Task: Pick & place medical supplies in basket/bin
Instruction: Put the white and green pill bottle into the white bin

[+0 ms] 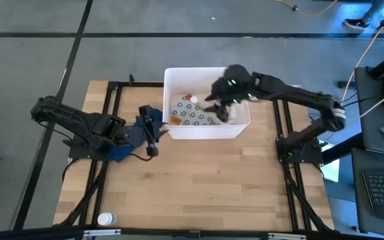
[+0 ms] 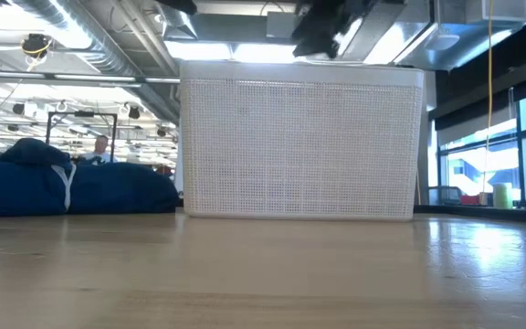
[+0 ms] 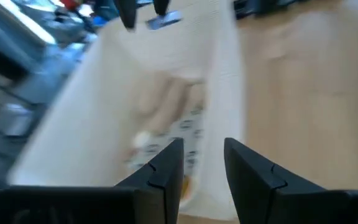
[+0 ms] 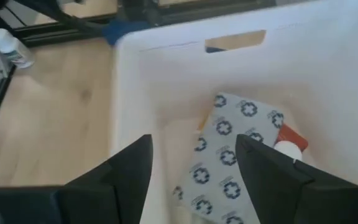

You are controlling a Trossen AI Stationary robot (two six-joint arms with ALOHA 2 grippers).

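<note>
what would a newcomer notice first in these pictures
The white tub at the table's middle draws the eye, with a grey ring-patterned packet and a red bottle lying in it. The right pincer hangs open over the tub, empty, while the left pincer sits just outside the tub's left wall beside a blue cloth. A lone white bottle lies at the table's near edge.

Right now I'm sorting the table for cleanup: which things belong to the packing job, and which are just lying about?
Job:
white bin
grey ring-patterned packet in the bin
red bottle in the bin
white bottle at the table's near edge
right claw, open over the bin

Lying about:
blue cloth beside the bin
</note>
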